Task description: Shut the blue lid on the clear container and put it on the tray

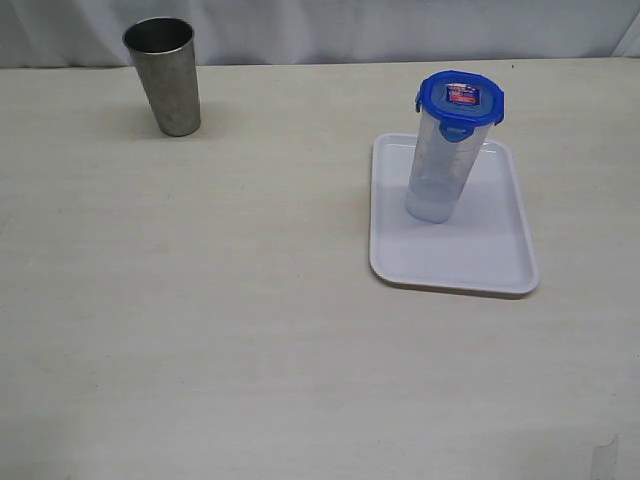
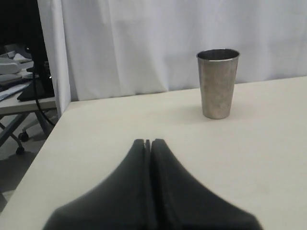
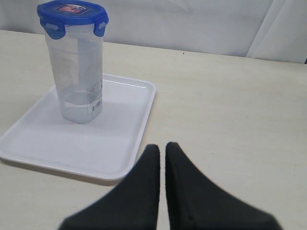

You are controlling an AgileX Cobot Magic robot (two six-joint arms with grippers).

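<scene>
The clear container (image 1: 438, 170) stands upright on the white tray (image 1: 480, 250), with the blue lid (image 1: 460, 98) seated on its rim, red-and-white label facing up. The right wrist view shows the same container (image 3: 79, 81), lid (image 3: 72, 14) and tray (image 3: 120, 143). My right gripper (image 3: 162, 146) is shut and holds nothing; it hovers over the table just off the tray's edge, apart from the container. My left gripper (image 2: 148, 142) is shut and empty over bare table. Neither gripper appears in the exterior view.
A grey metal cup (image 1: 164, 75) stands upright at the far left of the table, also ahead of the left gripper as the cup (image 2: 218, 84). A white curtain hangs behind the table. The left wrist view shows the table's side edge (image 2: 43, 158) with office clutter beyond.
</scene>
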